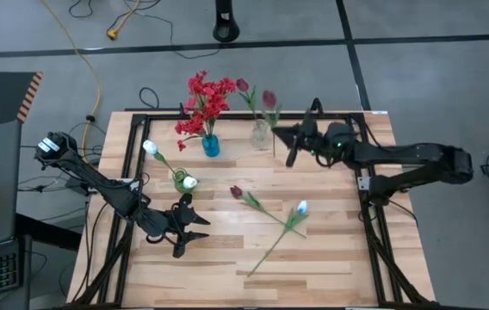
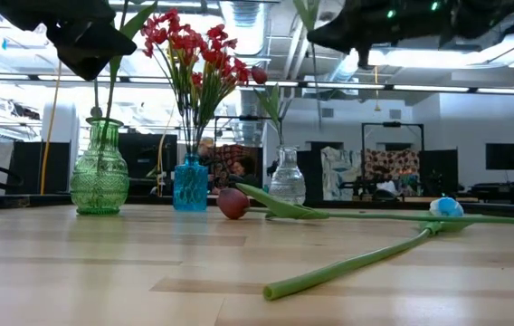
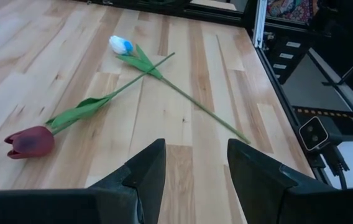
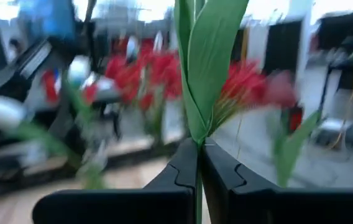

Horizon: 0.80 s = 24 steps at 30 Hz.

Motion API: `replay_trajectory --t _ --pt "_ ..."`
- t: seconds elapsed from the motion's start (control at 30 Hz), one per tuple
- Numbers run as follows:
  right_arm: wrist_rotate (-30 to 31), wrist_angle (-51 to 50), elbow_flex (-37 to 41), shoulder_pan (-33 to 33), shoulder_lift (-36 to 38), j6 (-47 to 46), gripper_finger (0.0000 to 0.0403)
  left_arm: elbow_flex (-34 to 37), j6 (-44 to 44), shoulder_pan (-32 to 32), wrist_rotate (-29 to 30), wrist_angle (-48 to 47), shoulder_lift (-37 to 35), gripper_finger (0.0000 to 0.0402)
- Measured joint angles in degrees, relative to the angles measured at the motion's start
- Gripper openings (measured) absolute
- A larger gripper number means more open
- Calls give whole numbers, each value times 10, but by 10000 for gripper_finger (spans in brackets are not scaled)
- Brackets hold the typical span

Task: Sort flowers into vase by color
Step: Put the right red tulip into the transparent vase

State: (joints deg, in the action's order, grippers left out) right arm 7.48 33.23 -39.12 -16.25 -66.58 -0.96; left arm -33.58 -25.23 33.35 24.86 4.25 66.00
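Holding a maroon tulip (image 1: 269, 98) tight in the right gripper (image 4: 199, 163) jaws at 12 o'clock, could bump over the clear vase (image 1: 262, 134); left gripper (image 3: 192, 163) jaws spread, empty.

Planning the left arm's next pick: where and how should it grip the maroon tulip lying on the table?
Grip the maroon tulip on its bare stem between leaf and crossing, near, coming straight down with the fingers across it. The stem lies flat and thin; the bloom is soft, and the white tulip crosses it farther along. The left gripper is open nearby.
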Motion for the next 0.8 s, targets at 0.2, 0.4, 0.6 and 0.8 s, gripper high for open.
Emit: replay_trajectory --t 0.2,0.4,0.6,0.8 --pt "-39 174 7 -66 -81 2 38 0 6 0 3 3 0 160" --pt "-49 299 7 -103 -156 43 38 0 7 0 14 4 0 160" --pt "-50 349 7 -122 -189 44 39 0 8 0 19 4 0 160" --pt "-50 355 7 -125 -209 44 39 0 7 0 26 3 0 160"
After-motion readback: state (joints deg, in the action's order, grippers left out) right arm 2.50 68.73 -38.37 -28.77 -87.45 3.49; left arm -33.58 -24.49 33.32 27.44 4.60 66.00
